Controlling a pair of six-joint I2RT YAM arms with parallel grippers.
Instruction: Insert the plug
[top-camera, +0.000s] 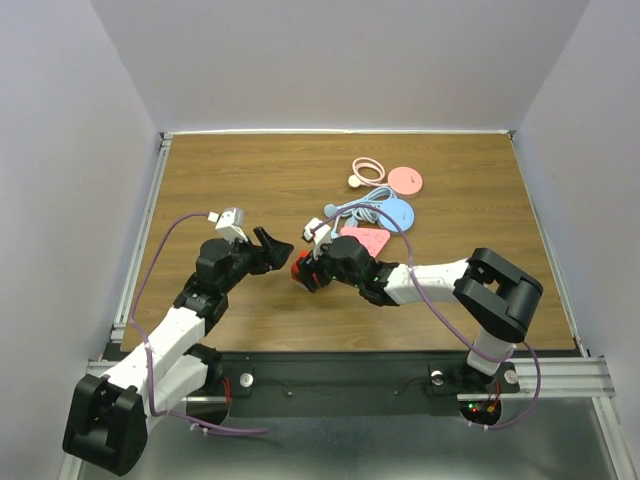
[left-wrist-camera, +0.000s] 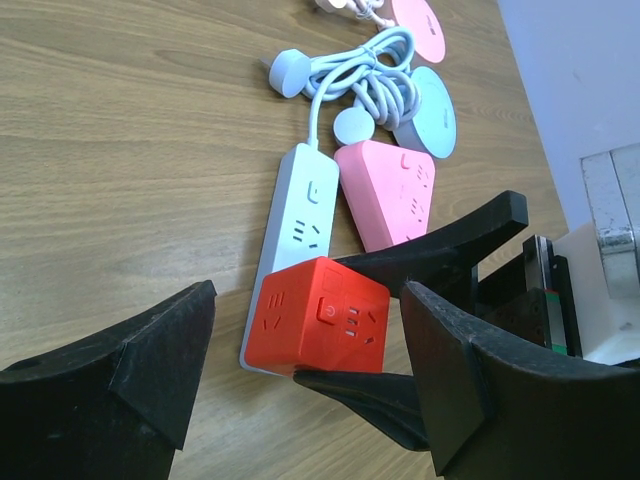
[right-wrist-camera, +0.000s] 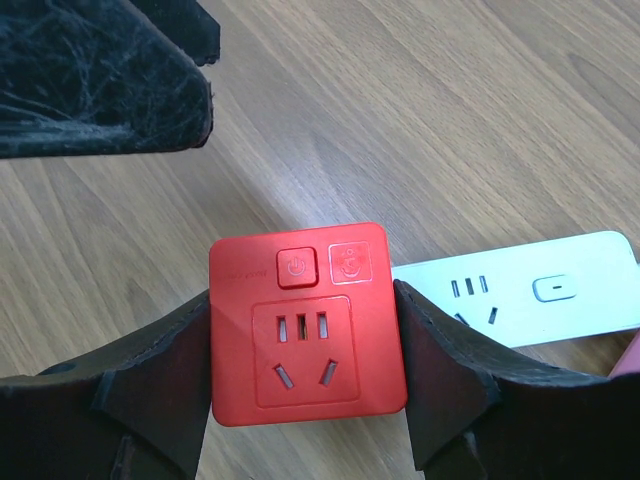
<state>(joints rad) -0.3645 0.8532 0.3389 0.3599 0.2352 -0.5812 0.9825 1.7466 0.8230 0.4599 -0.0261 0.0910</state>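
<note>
A red cube-shaped plastic power socket (left-wrist-camera: 320, 318) is clamped between the two black fingers of the right claw (right-wrist-camera: 303, 300), with a finger pressed against each of its opposite sides. Its face with the power button and the slotted outlet is turned towards the right wrist camera. The cube is held near the middle of the brown wooden counter (top-camera: 220, 180), just at the near end of a long white power strip (left-wrist-camera: 300, 215); whether the two touch cannot be told.

The left claw (top-camera: 272, 243) is held apart, with nothing between its fingers, and is pointed at the red cube from the left, close to it but not touching.

The pale blue round plug (left-wrist-camera: 290, 72) is seen lying on the counter beyond the far end of the white strip, well clear of both claws. Its pale blue cable (left-wrist-camera: 365, 75) is coiled beside a pale blue round socket (left-wrist-camera: 432, 110). A pink triangular socket (left-wrist-camera: 390, 195) is laid along the strip's right side.
</note>
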